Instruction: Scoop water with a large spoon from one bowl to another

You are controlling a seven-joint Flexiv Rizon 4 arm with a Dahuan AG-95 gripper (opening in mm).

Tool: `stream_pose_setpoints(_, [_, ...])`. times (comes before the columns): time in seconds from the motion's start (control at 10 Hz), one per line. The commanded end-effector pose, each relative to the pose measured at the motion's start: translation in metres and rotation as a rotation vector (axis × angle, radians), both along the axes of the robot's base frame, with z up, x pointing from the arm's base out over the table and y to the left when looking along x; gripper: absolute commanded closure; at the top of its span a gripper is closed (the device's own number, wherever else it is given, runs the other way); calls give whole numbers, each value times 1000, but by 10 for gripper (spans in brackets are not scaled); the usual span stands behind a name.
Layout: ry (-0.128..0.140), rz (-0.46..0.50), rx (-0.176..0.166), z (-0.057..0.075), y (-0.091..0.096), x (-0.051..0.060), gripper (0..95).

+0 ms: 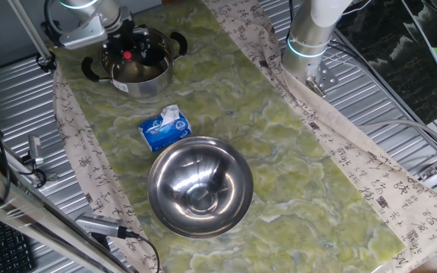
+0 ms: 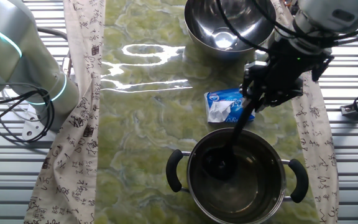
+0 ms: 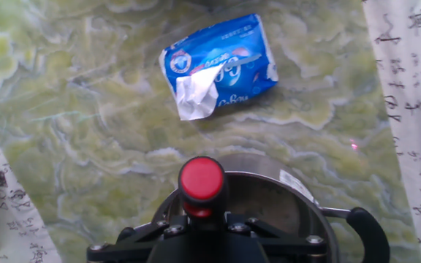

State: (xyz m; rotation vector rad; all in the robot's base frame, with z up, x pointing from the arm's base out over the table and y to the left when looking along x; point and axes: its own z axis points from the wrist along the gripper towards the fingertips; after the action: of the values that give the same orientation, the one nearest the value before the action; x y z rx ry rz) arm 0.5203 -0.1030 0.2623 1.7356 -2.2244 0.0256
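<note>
The other fixed view: gripper (image 2: 252, 93) clamps the large spoon (image 2: 232, 140), bowl end down inside the handled pot (image 2: 238, 214). Risk: tilt during carry spills water onto tissue pack (image 2: 225, 104) before steel bowl (image 2: 229, 28).

The robot's arm reaches over the steel pot (image 2: 238, 177). Its black hand (image 2: 267, 79) hangs well above the pot's rim, on the side near the tissue pack. The two fingers are closed tight around the handle of the large spoon (image 2: 232, 146), which slants down into the pot.
</note>
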Motion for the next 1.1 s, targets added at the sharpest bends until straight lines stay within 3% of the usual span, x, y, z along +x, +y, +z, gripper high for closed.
stream_pose_setpoints(0.1, [-2, -14, -8, 3, 3, 5, 950])
stream_pose_setpoints(1.1, [-1, -41, -15, 15, 13, 15, 950])
